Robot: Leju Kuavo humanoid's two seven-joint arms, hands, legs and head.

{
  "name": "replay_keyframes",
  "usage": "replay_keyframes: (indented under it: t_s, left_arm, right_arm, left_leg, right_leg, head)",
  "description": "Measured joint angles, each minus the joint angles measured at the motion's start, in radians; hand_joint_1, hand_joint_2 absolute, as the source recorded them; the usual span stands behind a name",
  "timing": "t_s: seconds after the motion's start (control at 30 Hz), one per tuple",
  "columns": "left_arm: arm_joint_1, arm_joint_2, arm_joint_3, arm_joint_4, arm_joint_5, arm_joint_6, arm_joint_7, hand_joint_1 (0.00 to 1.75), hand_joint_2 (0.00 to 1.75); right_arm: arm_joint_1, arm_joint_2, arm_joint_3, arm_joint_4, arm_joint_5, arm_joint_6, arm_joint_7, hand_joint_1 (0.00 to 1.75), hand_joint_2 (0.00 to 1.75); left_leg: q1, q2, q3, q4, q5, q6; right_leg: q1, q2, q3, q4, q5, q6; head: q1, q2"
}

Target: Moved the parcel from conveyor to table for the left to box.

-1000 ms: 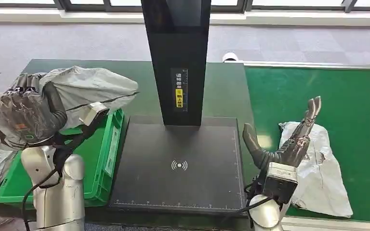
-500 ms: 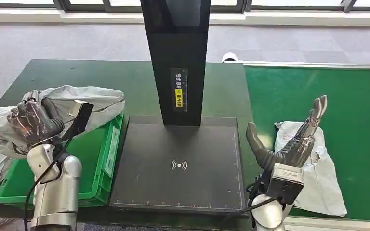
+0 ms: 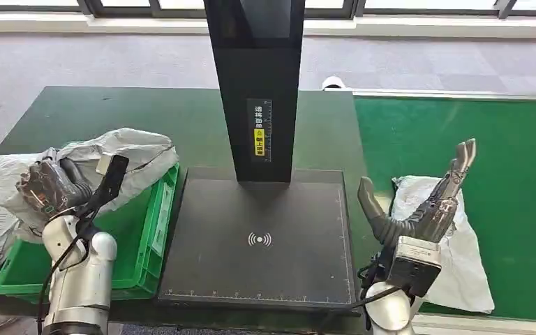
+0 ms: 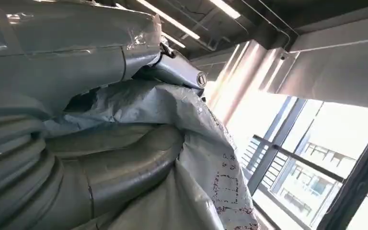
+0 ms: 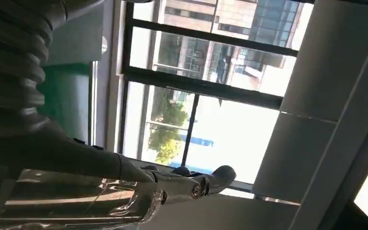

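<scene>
left hand [image 3: 50,187] grips a crumpled grey plastic mailer parcel [image 3: 129,155] over the green plastic crate [image 3: 139,234]. right hand [image 3: 426,206] spread, holding nothing, above second grey mailer [image 3: 464,262] on conveyor. looks soft, light, slippery; bunch mid-body.

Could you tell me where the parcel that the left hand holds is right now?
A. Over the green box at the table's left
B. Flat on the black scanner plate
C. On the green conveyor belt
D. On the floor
A: the left hand grips the grey parcel above the rear rim of the green box, well clear of the scanner plate.
</scene>
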Motion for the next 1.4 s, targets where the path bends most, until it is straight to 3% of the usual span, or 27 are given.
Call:
replay_keyframes:
  t_s: [0.83,0.87,0.97,1.03,1.13,1.17,1.4]
  left_arm:
    - [-0.006,0.003,0.003,0.021,0.000,0.000,0.000,1.75,1.75]
    - [-0.006,0.003,0.003,0.021,0.000,0.000,0.000,0.00,0.00]
    - [-0.006,0.003,0.004,0.022,0.000,0.000,0.000,0.00,0.00]
    - [-0.007,-0.017,0.021,-0.001,0.077,0.000,-0.071,0.00,0.00]
    - [-0.024,-0.115,0.166,-0.145,0.381,0.006,-0.437,0.00,0.00]
    - [-0.023,-0.129,0.189,-0.174,0.401,0.006,-0.504,0.00,0.00]
    - [-0.025,-0.195,0.271,-0.292,0.401,0.006,-0.520,0.00,0.00]
  right_arm:
    - [-0.001,0.000,-0.003,0.000,0.000,0.000,0.000,0.00,1.75]
    - [-0.001,0.000,-0.003,0.000,0.000,0.000,0.000,0.00,1.75]
    - [-0.001,0.000,-0.003,0.000,0.000,0.000,0.000,0.00,1.75]
    - [-0.002,0.000,-0.004,0.000,0.006,0.000,0.000,0.00,1.75]
    - [-0.012,0.000,-0.004,0.004,0.019,0.000,0.000,0.00,1.75]
    - [-0.015,0.000,-0.004,0.005,0.020,0.000,0.000,0.00,1.75]
    - [-0.025,0.001,-0.004,0.012,0.021,0.000,0.000,0.00,1.75]
  left_leg:
    - [0.000,0.000,0.000,0.000,0.000,0.000]
    - [0.000,0.000,0.000,0.000,0.000,0.000]
    - [0.000,0.000,0.000,0.000,0.000,0.000]
    - [0.001,0.000,-0.001,0.000,0.000,0.000]
    - [0.002,0.001,-0.001,0.000,0.000,0.000]
    - [0.001,0.000,-0.002,0.000,0.000,0.000]
    - [0.001,0.000,-0.002,0.000,0.000,0.000]
  right_leg:
    - [0.000,0.000,0.000,0.000,0.000,0.000]
    - [0.000,0.000,0.000,0.000,0.000,0.000]
    - [0.000,0.000,0.000,0.000,0.000,0.000]
    - [0.000,0.000,-0.001,0.000,0.000,0.000]
    - [0.000,0.001,-0.001,0.000,0.001,-0.001]
    - [0.000,0.001,-0.001,0.000,0.001,-0.001]
    - [0.000,0.000,-0.001,0.000,0.001,-0.001]
  head:
    - [0.000,0.000]
    - [0.000,0.000]
    - [0.000,0.000]
    - [0.000,0.000]
    - [0.000,0.000]
    - [0.000,0.000]
    - [0.000,0.000]
